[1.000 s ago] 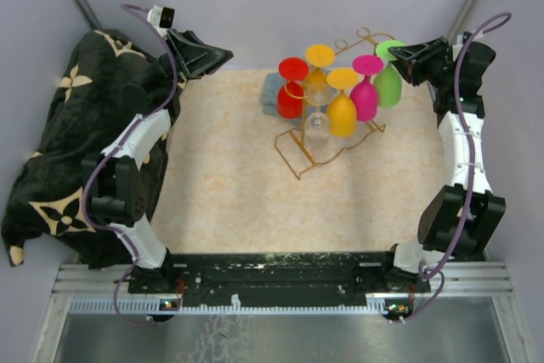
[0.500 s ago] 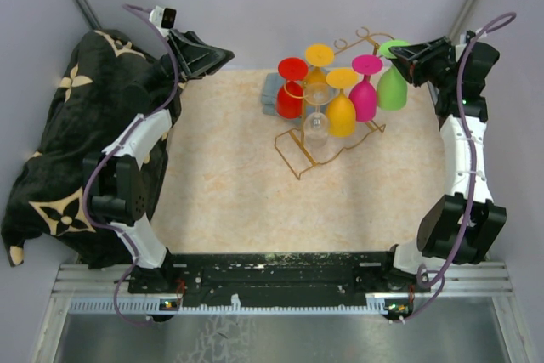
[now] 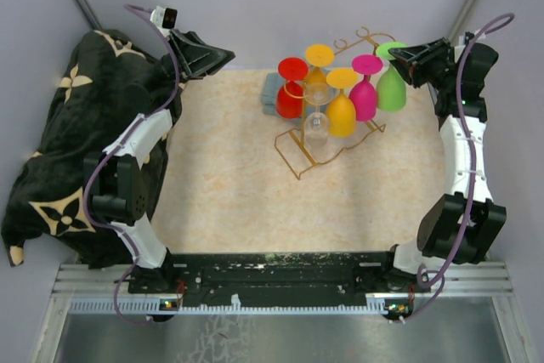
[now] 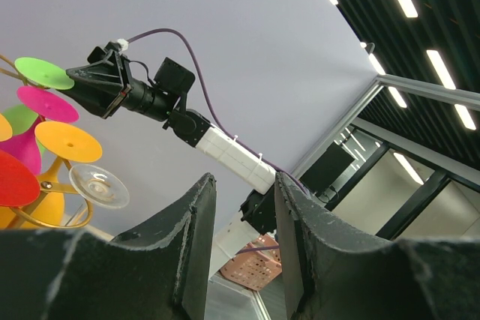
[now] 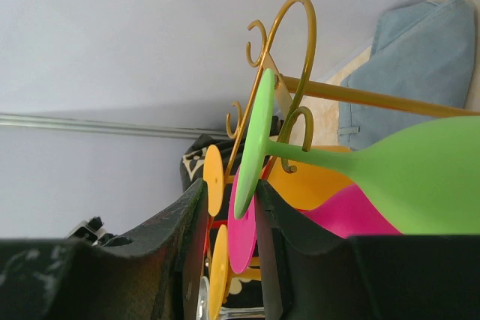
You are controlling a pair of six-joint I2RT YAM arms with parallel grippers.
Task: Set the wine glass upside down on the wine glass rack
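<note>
Top external, dark patterned blanket [image 3: 59, 138] beside left arm [image 3: 127, 176]

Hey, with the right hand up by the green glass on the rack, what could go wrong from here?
The right hand sits at the green wine glass foot, so pulling away crookedly might drag it off the wine glass rack. The pink wine glass hangs right beside it, so a sideways swing may knock them together.

We see the green wine glass [image 3: 390, 81] hanging upside down at the far right of the gold wire rack [image 3: 316, 152], beside five other inverted glasses.
</note>
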